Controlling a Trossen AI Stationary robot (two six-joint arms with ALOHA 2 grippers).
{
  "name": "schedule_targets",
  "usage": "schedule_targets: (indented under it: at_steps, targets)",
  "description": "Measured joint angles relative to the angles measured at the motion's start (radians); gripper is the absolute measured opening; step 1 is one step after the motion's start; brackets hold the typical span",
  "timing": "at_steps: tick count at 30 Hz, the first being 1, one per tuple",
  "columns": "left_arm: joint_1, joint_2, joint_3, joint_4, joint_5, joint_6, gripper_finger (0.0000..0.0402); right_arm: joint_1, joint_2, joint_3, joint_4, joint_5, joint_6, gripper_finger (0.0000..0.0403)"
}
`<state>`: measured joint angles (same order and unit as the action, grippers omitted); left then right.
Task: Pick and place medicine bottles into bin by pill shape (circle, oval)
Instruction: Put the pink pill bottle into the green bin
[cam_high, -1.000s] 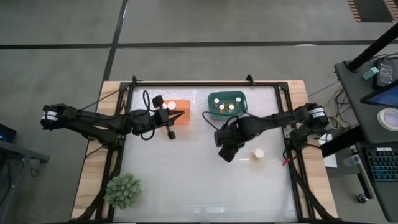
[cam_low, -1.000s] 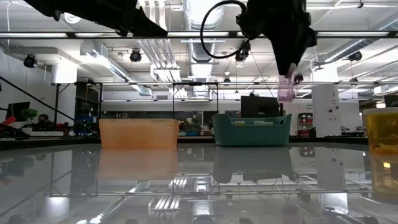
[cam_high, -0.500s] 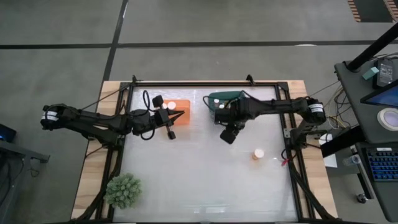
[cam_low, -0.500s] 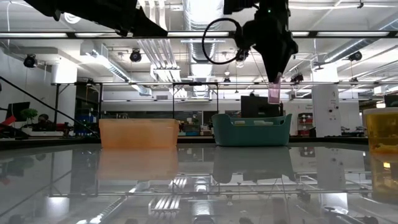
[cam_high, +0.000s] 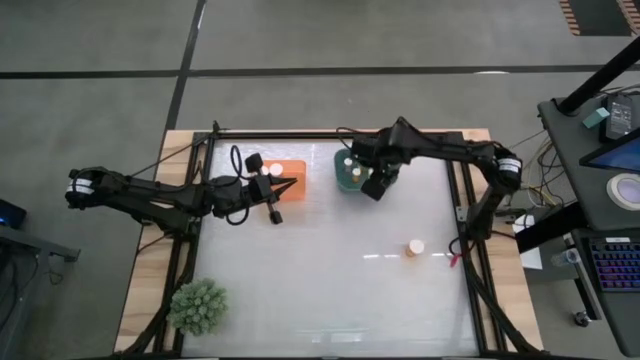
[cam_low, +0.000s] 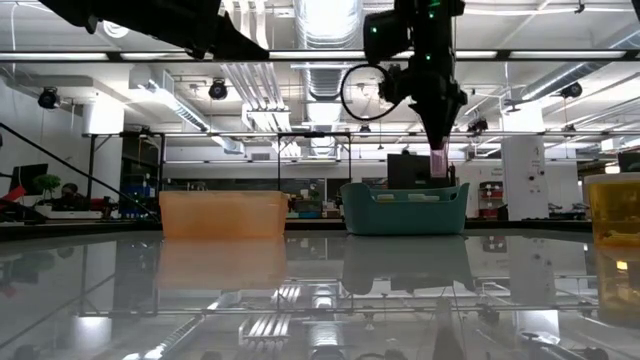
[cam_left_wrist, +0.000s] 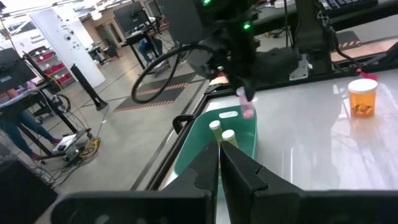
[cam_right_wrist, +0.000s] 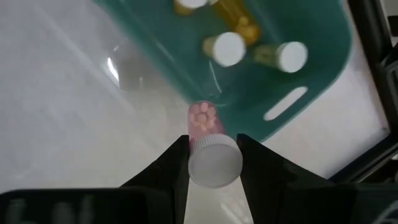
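Glossy white table (cam_high: 330, 290) carries everything, with a wooden border showing at its sides. On it, largest first, an orange bin (cam_high: 288, 172) sits near 11 o'clock and a teal bin (cam_low: 405, 208) near 12 o'clock, with a green spiky plant (cam_high: 197, 305) at 7 o'clock. The left gripper (cam_high: 274, 200) hangs by the orange bin's edge, jaws pressed together on nothing. The right gripper (cam_right_wrist: 213, 154) hovers above the teal bin's near rim, jaws pinching a pink-tinted medicine bottle (cam_right_wrist: 206, 133) with a white cap, pills visible through its base. Inside the teal bin lie 3 or more white-capped bottles (cam_right_wrist: 258, 51); 2 white caps (cam_high: 270, 171) show in the orange bin. 1 orange bottle (cam_high: 415, 247) stands alone on the table at 4 o'clock, well apart from both bins.
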<state>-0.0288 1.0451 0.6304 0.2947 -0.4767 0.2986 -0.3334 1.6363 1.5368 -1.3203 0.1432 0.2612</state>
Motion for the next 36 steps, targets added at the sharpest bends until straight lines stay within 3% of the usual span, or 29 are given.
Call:
schedule_targets:
  at_steps: [11,36]
  targets:
    - [0.000,0.000,0.000,0.001,0.000,0.005,0.0000,-0.098,0.000,-0.049,0.081,-0.002,-0.098,0.0111]
    - [0.000,0.000,0.000,0.001,0.000,0.005,0.0000,-0.119,0.002,-0.234,0.306,-0.003,-0.144,0.0112]
